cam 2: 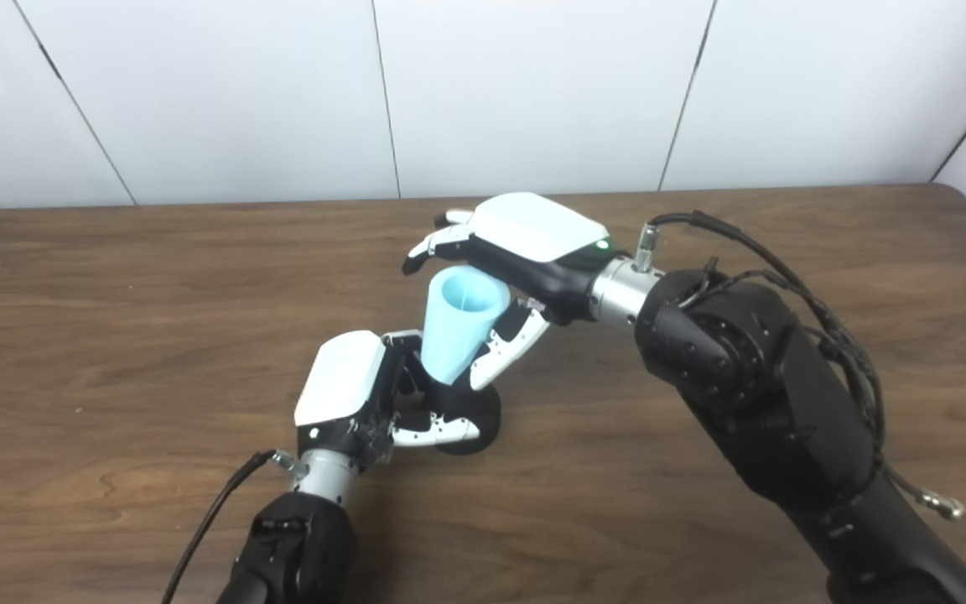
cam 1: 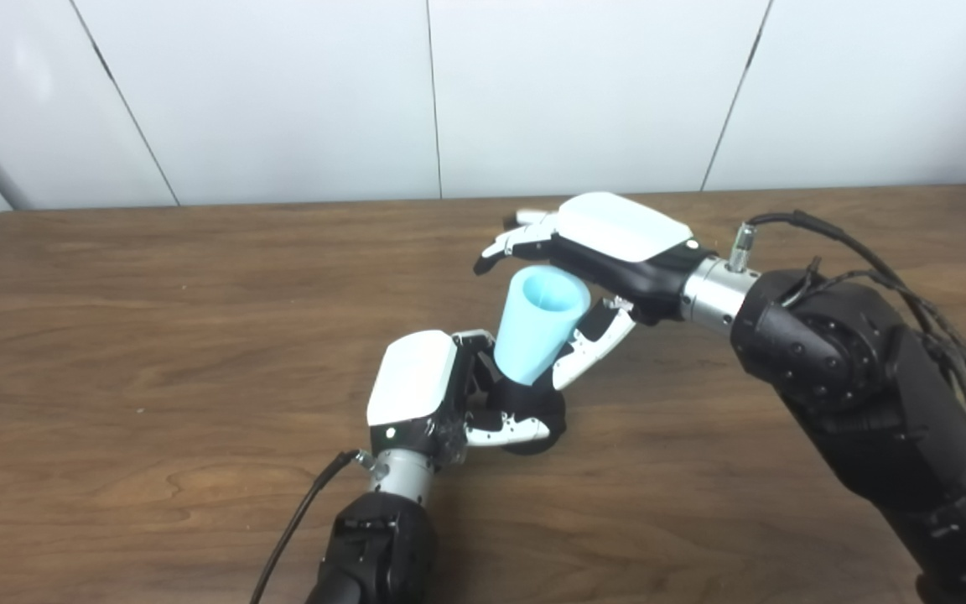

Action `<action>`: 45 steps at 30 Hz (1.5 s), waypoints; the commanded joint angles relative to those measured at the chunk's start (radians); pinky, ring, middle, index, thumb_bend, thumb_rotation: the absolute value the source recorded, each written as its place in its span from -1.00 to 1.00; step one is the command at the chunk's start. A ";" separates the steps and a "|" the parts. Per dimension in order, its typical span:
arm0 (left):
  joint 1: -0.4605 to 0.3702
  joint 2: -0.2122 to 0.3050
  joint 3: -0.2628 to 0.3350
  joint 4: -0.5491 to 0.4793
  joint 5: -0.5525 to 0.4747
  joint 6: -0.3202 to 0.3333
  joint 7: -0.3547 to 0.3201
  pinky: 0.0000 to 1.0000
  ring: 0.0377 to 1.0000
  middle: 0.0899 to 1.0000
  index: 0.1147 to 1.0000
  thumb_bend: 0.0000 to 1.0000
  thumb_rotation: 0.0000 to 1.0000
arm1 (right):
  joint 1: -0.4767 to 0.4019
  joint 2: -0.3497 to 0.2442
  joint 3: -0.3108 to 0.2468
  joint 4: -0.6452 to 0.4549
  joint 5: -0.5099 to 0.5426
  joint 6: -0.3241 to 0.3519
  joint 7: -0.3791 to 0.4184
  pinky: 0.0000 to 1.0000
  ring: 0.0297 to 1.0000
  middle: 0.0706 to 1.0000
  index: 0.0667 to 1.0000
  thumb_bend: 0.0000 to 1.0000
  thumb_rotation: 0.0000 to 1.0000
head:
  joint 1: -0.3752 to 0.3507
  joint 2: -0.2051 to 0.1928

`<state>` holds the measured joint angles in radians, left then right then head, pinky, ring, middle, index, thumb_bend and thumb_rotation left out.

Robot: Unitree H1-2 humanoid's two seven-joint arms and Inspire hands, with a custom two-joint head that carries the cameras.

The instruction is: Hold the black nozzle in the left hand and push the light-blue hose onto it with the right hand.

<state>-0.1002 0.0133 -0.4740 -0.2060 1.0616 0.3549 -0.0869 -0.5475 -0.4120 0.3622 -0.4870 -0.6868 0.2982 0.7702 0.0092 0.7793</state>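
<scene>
Left hand (cam 1: pixel 433 394) grips black nozzle (cam 1: pixel 533 411), bracing it on surface (cam 1: pixel 156 335) | right hand (cam 1: pixel 600 252) grasps light-blue hose (cam 1: pixel 537 323), narrow end apparently seated.

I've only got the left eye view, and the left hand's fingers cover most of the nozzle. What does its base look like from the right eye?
Observer: Under the light-blue hose, the black nozzle shows a round, disc-like base past the left hand, low against the table.
Operator: Any status light on the right hand?
Observer: Yes, a green light glows near the wrist of the right hand.
Operator: Cables tidy on that arm?
Observer: A loose metal connector hangs at the end of the cable.
</scene>
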 commanded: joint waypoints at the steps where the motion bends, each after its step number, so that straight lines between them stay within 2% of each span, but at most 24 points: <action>1: 0.013 0.001 -0.006 0.009 0.006 0.013 -0.032 -0.32 -0.17 -0.23 -0.16 0.05 -1.00 | -0.052 0.000 -0.017 -0.039 -0.010 0.008 0.001 0.93 1.00 0.73 0.59 1.00 -0.14 | 0.001 0.001; 8: 0.012 0.000 -0.005 0.013 0.008 0.014 -0.035 -0.34 -0.19 -0.26 -0.15 0.05 -1.00 | -0.062 0.005 -0.023 -0.039 -0.009 0.004 -0.003 0.91 1.00 0.72 0.61 1.00 -0.11 | 0.002 0.001; 13: 0.008 0.003 -0.008 0.015 0.014 0.013 -0.038 -0.36 -0.19 -0.27 -0.15 0.05 -1.00 | -0.082 -0.012 -0.044 -0.056 0.012 0.014 0.017 0.87 0.97 0.79 0.72 1.00 -0.01 | 0.002 0.001; 17: 0.005 0.005 -0.008 0.019 0.016 0.010 -0.031 -0.33 -0.16 -0.24 -0.15 0.05 -1.00 | -0.113 -0.075 -0.093 -0.110 0.103 0.068 0.108 0.99 1.00 0.89 0.84 1.00 0.11 | 0.006 0.002; 20: 0.003 0.009 -0.005 0.018 0.015 0.010 -0.037 -0.29 -0.13 -0.20 -0.15 0.05 -1.00 | -0.134 -0.123 -0.123 -0.125 0.167 0.091 0.140 0.99 1.00 0.93 0.88 1.00 0.27 | 0.006 0.002; 24: -0.001 0.012 0.001 0.016 0.006 0.011 -0.045 -0.24 -0.07 -0.15 -0.16 0.05 -1.00 | -0.115 -0.165 -0.156 -0.129 0.220 0.061 0.111 0.90 1.00 0.94 0.91 1.00 0.34 | 0.008 0.000; 29: -0.004 0.014 0.002 0.013 0.010 0.012 -0.054 -0.18 -0.03 -0.14 -0.16 0.05 -1.00 | -0.070 -0.202 -0.170 -0.155 0.216 0.070 0.098 0.97 1.00 0.97 0.97 1.00 0.30 | 0.012 0.000; 31: -0.004 0.013 0.003 0.012 0.012 0.016 -0.057 -0.20 -0.05 -0.14 -0.16 0.05 -1.00 | -0.042 -0.204 -0.182 -0.165 0.228 0.062 0.083 0.94 1.00 0.99 0.97 1.00 0.32 | 0.014 0.001; 35: -0.006 0.015 0.007 0.013 0.011 0.013 -0.057 -0.21 -0.05 -0.18 -0.14 0.05 -1.00 | 0.038 -0.183 -0.186 -0.197 0.225 0.022 0.028 0.99 1.00 1.00 0.98 1.00 0.36 | 0.015 0.003; 37: -0.008 0.017 0.010 0.014 0.008 0.011 -0.058 -0.22 -0.05 -0.21 -0.14 0.05 -1.00 | 0.075 -0.168 -0.179 -0.207 0.214 -0.013 -0.006 1.00 1.00 1.00 1.00 0.98 0.47 | 0.015 0.001; 41: -0.004 0.017 0.016 0.015 0.000 0.007 -0.056 -0.18 -0.02 -0.15 -0.15 0.05 -1.00 | 0.145 -0.154 -0.160 -0.168 0.143 -0.182 -0.105 1.00 1.00 1.00 1.00 0.85 0.59 | 0.021 -0.001; 43: -0.003 0.019 0.016 0.012 0.004 0.008 -0.060 -0.18 -0.01 -0.13 -0.16 0.05 -1.00 | 0.160 -0.148 -0.155 -0.156 0.111 -0.224 -0.127 1.00 1.00 1.00 1.00 0.76 0.68 | 0.019 -0.001; 45: -0.003 0.022 0.016 0.011 0.007 0.006 -0.060 -0.17 0.00 -0.14 -0.16 0.05 -1.00 | 0.171 -0.140 -0.156 -0.151 0.085 -0.261 -0.148 1.00 1.00 1.00 1.00 0.65 0.88 | 0.015 0.000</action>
<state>-0.1147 0.0218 -0.4582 -0.2060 1.0605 0.3514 -0.1202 -0.3552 -0.5556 0.2216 -0.6261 -0.5828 0.0765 0.6740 0.0261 0.7777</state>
